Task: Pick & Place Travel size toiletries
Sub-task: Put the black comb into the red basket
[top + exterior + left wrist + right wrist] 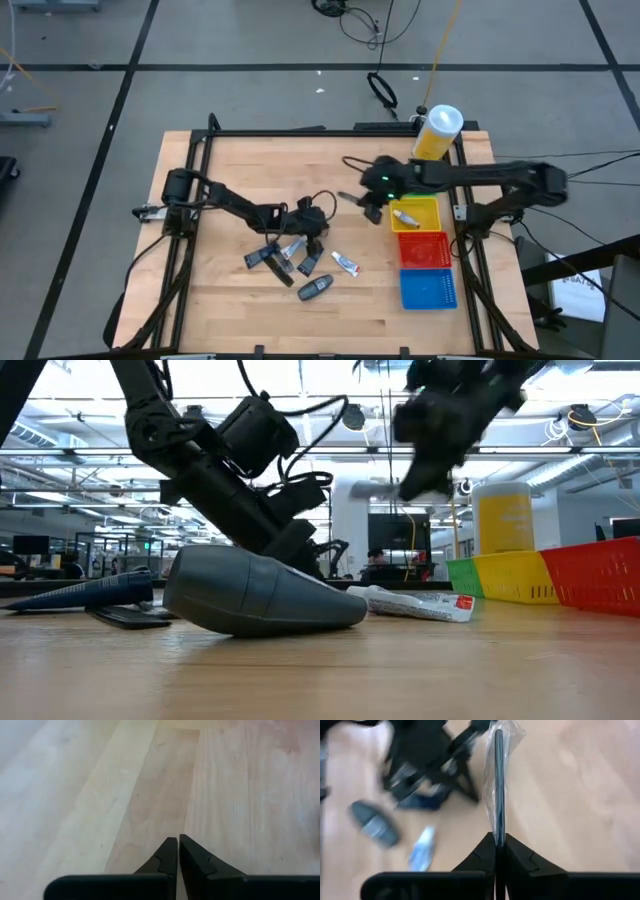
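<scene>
Your right hand (499, 840) is pinched shut on a thin dark item in a clear wrapper (498, 780), lifted off the surface (230, 170) just left of the yellow tray (432, 208). One small white tube (406, 216) already lies in that yellow tray, which sits second from the far end of a row, with a green tray beyond it and the red tray (425, 249) and the blue tray (429, 289) nearer you. A big yellow bottle (437, 132) stands just beyond the trays.

Your left hand (178, 845) has its fingers pressed together with nothing between them, down low over bare wood at the far edge of the pile. The rest of the toiletries lie there in the middle of the surface: a cluster of dark pieces (268, 255), a white tube with a red end (345, 263) to their right, and a grey oblong piece (315, 289) nearest you.
</scene>
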`<state>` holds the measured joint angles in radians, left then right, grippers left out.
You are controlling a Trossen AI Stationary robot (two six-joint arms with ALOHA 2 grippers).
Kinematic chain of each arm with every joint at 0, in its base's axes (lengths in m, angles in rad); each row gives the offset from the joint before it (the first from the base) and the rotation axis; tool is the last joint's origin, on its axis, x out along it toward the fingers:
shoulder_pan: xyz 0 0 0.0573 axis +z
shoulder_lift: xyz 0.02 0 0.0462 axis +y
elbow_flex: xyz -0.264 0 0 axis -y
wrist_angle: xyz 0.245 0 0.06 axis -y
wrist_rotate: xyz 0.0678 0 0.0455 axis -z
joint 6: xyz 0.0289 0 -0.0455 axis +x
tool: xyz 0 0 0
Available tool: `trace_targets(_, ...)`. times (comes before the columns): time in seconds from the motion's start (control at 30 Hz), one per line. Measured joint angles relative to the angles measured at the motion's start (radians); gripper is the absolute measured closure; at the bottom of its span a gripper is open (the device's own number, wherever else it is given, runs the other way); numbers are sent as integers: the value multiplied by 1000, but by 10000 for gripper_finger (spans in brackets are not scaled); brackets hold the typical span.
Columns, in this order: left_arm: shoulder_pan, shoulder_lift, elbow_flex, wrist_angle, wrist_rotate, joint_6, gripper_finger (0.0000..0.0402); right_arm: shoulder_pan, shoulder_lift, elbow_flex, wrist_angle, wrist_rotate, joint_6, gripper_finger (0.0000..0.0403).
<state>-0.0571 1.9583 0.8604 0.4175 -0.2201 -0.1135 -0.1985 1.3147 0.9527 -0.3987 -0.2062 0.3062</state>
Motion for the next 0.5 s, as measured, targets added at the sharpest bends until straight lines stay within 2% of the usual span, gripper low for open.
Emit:
trace_targets(0.13,-34,0,0,3,-107,31,380,94,-175,0,-311,-14,103,396)
trace_targets(0.3,-44,6,0,11,-143,31,380,267,-298,0,-715,-59,354,395)
trace_targets(0.4,-43,6,0,11,-145,30,380,361,-313,-19,-805,-73,454,391)
trace_targets(0.5,-43,6,0,13,-147,30,380,409,-302,-67,-777,-118,457,391)
